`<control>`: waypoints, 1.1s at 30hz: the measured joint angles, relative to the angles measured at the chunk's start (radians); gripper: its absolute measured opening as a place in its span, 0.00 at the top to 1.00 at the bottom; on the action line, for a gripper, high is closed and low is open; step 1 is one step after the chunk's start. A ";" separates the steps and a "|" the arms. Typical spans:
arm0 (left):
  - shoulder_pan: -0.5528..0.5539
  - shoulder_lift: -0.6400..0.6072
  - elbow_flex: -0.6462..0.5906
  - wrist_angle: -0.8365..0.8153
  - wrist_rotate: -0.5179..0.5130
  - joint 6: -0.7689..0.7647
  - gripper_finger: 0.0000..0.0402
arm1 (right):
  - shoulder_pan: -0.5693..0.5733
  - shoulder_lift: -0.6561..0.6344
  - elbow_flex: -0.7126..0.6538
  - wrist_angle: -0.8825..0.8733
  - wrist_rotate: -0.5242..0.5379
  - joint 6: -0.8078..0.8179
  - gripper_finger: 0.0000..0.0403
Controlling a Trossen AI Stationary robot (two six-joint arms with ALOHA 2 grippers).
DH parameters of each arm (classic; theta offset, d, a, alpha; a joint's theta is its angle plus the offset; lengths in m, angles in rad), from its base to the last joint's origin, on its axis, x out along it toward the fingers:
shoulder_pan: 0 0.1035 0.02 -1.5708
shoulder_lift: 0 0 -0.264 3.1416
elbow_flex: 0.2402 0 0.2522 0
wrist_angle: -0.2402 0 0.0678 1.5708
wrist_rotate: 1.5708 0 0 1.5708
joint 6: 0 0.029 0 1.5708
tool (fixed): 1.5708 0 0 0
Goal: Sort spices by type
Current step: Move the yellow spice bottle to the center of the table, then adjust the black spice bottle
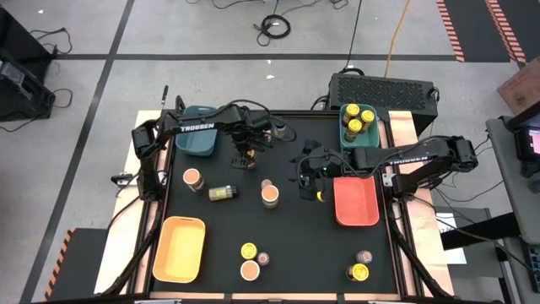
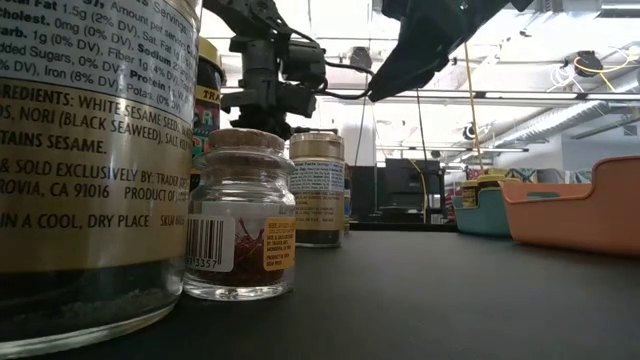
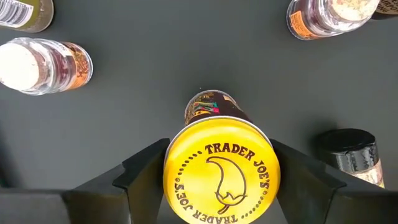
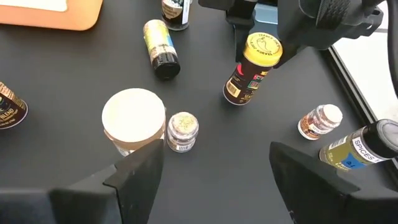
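A dark jar with a yellow lid [image 3: 221,171] stands on the black table under my left gripper [image 3: 219,144], toward the far middle [image 1: 245,160]. The gripper points straight down, open, one finger close on each side of the lid. The right wrist view shows the jar [image 4: 249,71] with its base on the table. My right gripper [image 4: 214,155] hovers open and empty right of centre [image 1: 310,181], slanting down toward a tan-lidded jar [image 4: 134,121] and a tiny jar [image 4: 181,132]. A dark-lidded jar [image 4: 161,50] lies on its side.
A blue tray [image 1: 196,135] is at the far left, and a green tray [image 1: 344,131] holding yellow-lidded jars at the far right. A coral tray [image 1: 356,203] is on the right and a yellow tray [image 1: 180,247] at the near left. More jars [image 1: 249,268] stand along the near edge.
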 joint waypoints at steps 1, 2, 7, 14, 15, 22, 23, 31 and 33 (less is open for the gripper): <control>0.000 0.000 0.000 0.000 0.000 0.000 0.35 | 0.000 0.000 0.000 0.000 0.000 0.000 0.29; 0.000 0.000 0.000 0.000 0.000 0.000 0.35 | 0.000 0.000 0.000 0.000 0.000 0.000 0.29; 0.000 0.000 0.000 0.000 0.000 0.000 0.33 | 0.000 0.000 0.000 0.000 0.000 0.000 0.29; 0.000 0.000 0.000 0.002 0.000 0.008 0.20 | 0.000 0.000 0.000 -0.001 0.000 0.000 0.29; 0.000 -0.001 0.001 -0.005 -0.006 0.007 0.18 | 0.000 0.000 0.000 -0.001 0.000 0.000 0.29; 0.002 -0.041 0.065 -0.090 -0.057 -0.030 0.16 | 0.000 0.000 0.000 -0.001 0.000 0.000 0.29; 0.002 -0.051 0.073 -0.103 -0.057 -0.045 0.16 | 0.000 0.000 0.000 -0.001 0.000 0.000 0.29; -0.014 -0.195 0.088 -0.259 -0.004 -0.183 0.16 | 0.000 0.000 0.000 0.000 -0.001 0.018 0.29; -0.028 -0.244 0.088 -0.301 0.002 -0.236 0.16 | 0.000 0.000 0.000 0.001 -0.001 0.019 0.29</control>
